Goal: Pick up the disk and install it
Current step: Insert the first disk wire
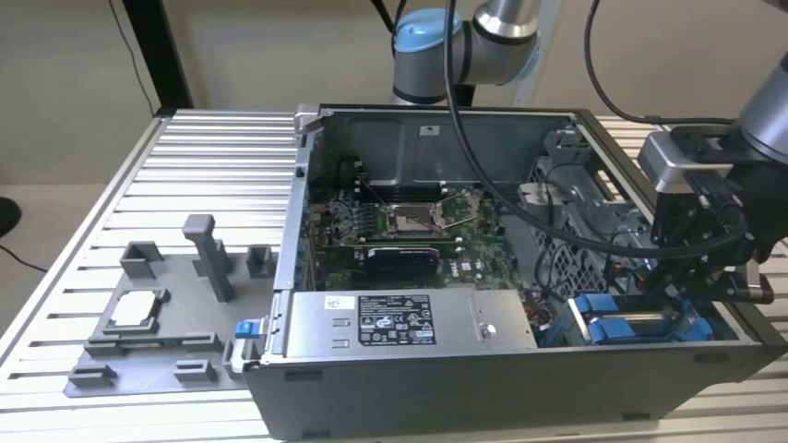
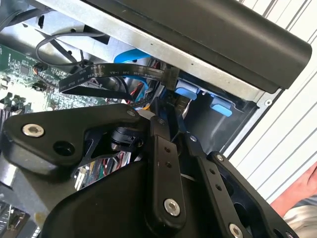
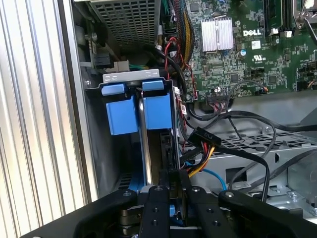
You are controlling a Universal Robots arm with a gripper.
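Observation:
The disk (image 3: 159,113) stands on edge in the drive bay at the corner of the open computer case (image 1: 308,231), and its blue frame shows. My gripper (image 3: 173,196) reaches down into that bay from above, at the exterior view's right (image 1: 696,286). Its black fingers (image 3: 158,203) sit close together, shut on each other. In the second wrist view the gripper (image 2: 179,144) points at the bay's blue tabs (image 2: 185,92). The lower part of the disk is hidden in the slot.
A second blue-framed carrier (image 3: 121,115) sits in the slot beside the disk. Black and coloured cables (image 3: 208,144) crowd the bay's other side. The motherboard (image 1: 407,221) and a long grey box with a black label (image 1: 400,318) lie inside the case. A grey fixture (image 1: 161,323) stands on the slatted table.

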